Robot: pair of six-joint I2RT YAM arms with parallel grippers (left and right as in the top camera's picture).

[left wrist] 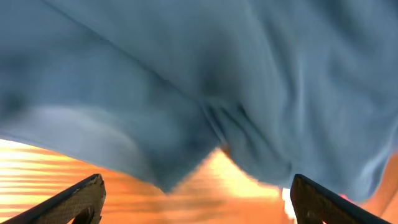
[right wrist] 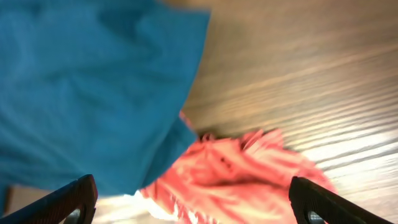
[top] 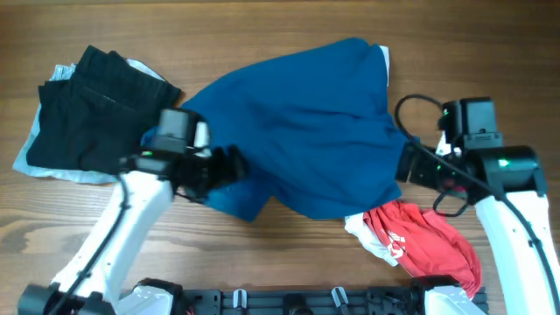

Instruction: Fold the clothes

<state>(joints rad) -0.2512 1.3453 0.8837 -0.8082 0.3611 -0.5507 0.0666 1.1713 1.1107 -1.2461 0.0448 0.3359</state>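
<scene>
A large deep-blue garment [top: 302,131] lies crumpled across the middle of the table. My left gripper [top: 229,164] is at its left lower edge. In the left wrist view the jaws [left wrist: 198,180] are wide apart and empty, with blue cloth [left wrist: 205,74] just ahead of them. My right gripper [top: 404,163] is at the garment's right edge. Its jaws [right wrist: 193,180] are open and empty, over the blue cloth [right wrist: 87,87] and a red-and-white garment [right wrist: 242,174]. That red-and-white garment [top: 424,238] lies bunched at the front right. A black garment [top: 92,109] lies at the left.
The black garment rests on a pale blue one [top: 48,168] whose edges stick out at the far left. Bare wooden table [top: 289,26] shows at the back and along the front. The arm bases [top: 289,302] line the front edge.
</scene>
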